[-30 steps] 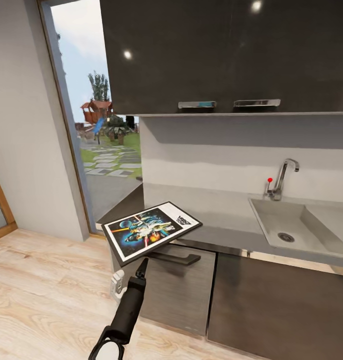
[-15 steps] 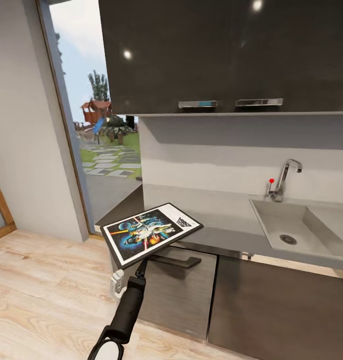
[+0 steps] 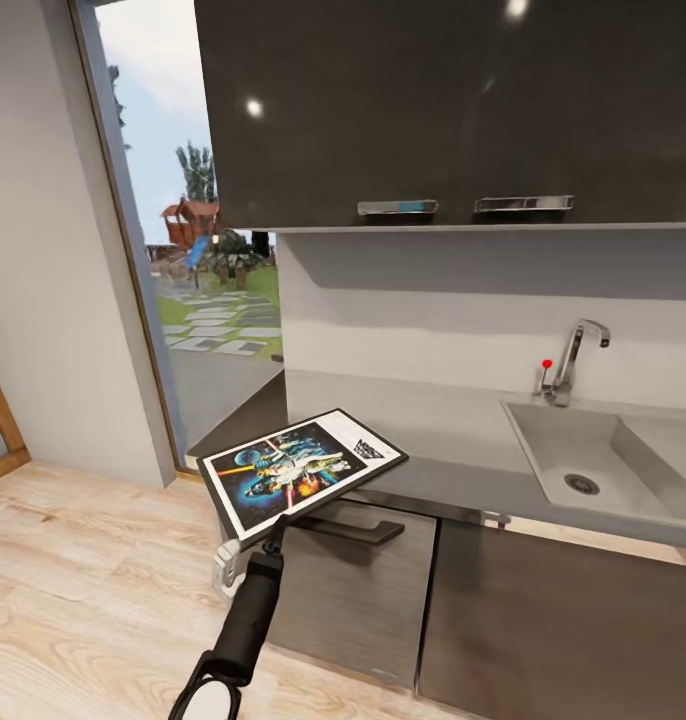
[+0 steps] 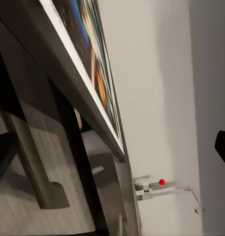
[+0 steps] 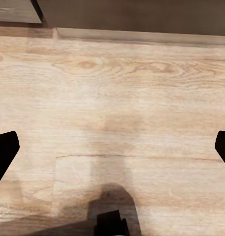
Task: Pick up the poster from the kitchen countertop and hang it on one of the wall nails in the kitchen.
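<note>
The left gripper (image 3: 276, 541) sits right at the near edge of the rectangular black-framed Star Wars poster (image 3: 299, 468), its tips tucked under the frame's overhang. Whether the jaws are clamped on the frame I cannot tell: in the left wrist view both fingertips stand wide at the picture's sides, with the poster's (image 4: 92, 73) edge running between them, so they look spread rather than pinched.

Just beyond the gripper, the poster lies on the corner of the long light-grey countertop (image 3: 453, 440), its near end jutting past the edge over the dark cabinet fronts (image 3: 363, 590) and their bar handle (image 3: 355, 528). Farther off to the right are the moulded grey sink (image 3: 603, 470) and chrome tap (image 3: 575, 355).

The right gripper (image 5: 112, 147) hangs open over the pale wood floor (image 5: 112, 88), well away from all this.

The risk, as I judge it — a thin frame taken at one edge can pivot or slip out, and an upward nudge before closing could push the poster off the corner onto the floor.
</note>
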